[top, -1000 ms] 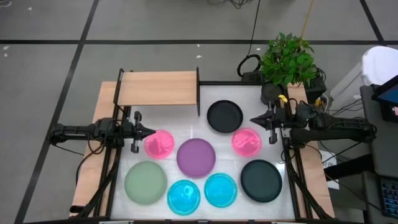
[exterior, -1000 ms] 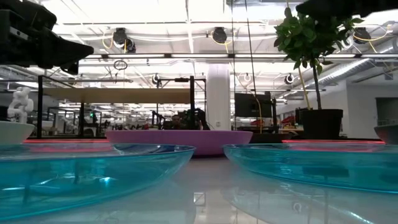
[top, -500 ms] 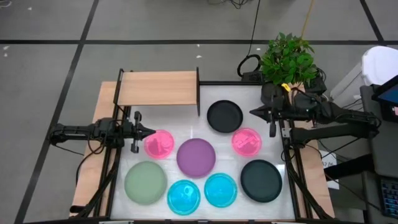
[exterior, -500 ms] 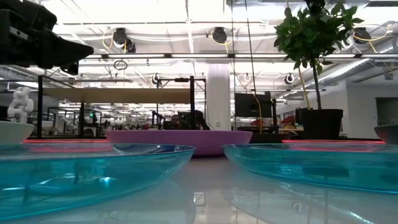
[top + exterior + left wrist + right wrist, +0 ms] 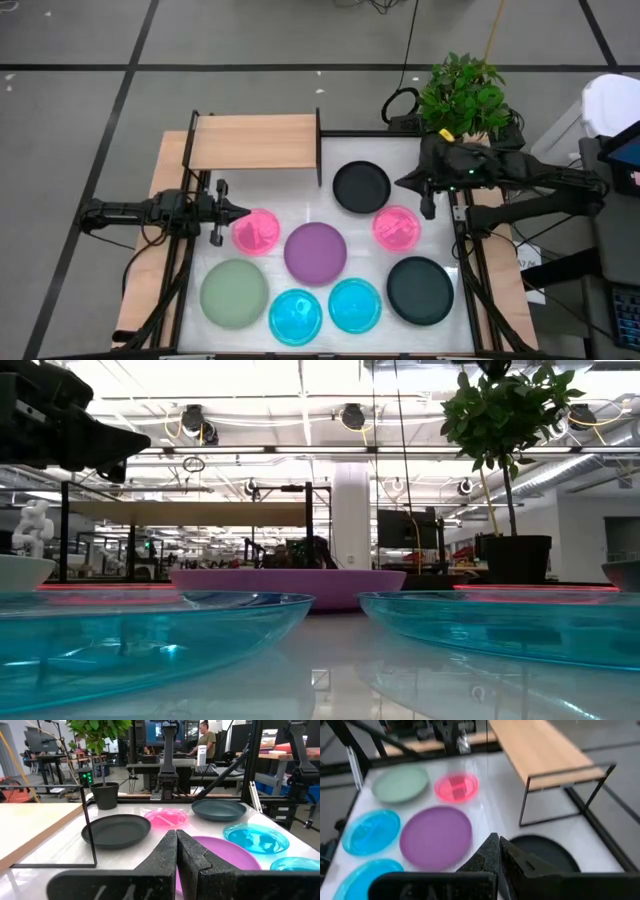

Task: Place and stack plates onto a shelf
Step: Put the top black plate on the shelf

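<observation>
In the right wrist view, the closed right gripper (image 5: 498, 851) hides the near part of a black plate (image 5: 547, 853) just beyond it.

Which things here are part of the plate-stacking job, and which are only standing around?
Job:
- black plates
- purple plate
- sage-green plate
- pink plates
- cyan plates
- shelf

Standing around:
- potted plant
</observation>
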Controlling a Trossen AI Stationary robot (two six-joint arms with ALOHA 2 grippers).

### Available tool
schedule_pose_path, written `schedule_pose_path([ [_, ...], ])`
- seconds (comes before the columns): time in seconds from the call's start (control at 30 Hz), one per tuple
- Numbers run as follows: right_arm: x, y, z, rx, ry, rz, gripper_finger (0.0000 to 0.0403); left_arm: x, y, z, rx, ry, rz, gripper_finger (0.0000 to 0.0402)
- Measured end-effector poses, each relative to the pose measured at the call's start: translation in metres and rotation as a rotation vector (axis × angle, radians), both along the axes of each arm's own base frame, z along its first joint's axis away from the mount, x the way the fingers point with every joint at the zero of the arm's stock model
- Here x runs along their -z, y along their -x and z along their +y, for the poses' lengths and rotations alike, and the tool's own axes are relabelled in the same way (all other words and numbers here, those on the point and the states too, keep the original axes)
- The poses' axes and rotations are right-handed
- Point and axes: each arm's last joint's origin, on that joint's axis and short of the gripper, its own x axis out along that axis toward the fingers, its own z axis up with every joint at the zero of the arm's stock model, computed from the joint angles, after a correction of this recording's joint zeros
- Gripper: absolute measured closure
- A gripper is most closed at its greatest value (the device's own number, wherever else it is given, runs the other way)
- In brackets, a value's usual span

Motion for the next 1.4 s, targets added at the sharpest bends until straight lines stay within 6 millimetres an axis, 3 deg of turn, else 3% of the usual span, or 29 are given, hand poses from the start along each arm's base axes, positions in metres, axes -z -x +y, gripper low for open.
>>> schedule_pose_path([
  [0.3, 0.022, -0.024, -0.001, 0.001, -0.014, 0.184, 0.0403, -0.006, 0.001, 0.0, -0.002, 0.02, 0.085, 0.0398],
  [0.53, 0.031, -0.035, -0.002, -0.005, -0.003, 0.235, 0.0403, -0.049, 0.004, 0.001, -0.033, 0.04, 0.237, 0.0398],
  [0.77, 0.036, -0.039, -0.004, 0.048, 0.021, 0.239, 0.0403, -0.09, -0.007, 0.001, -0.033, 0.026, 0.282, 0.0398],
  [1.0, 0.065, -0.046, -0.004, 0.048, 0.01, 0.235, 0.0403, -0.132, -0.025, 0.0, -0.034, 0.023, 0.308, 0.0398],
  [1.13, 0.087, -0.048, -0.004, 0.039, -0.006, 0.238, 0.0403, -0.146, -0.036, 0.0, -0.039, 0.036, 0.398, 0.0398],
  [1.4, 0.13, -0.065, -0.003, -0.014, -0.044, 0.257, 0.0403, -0.142, -0.063, -0.001, -0.04, 0.016, 0.533, 0.0398],
])
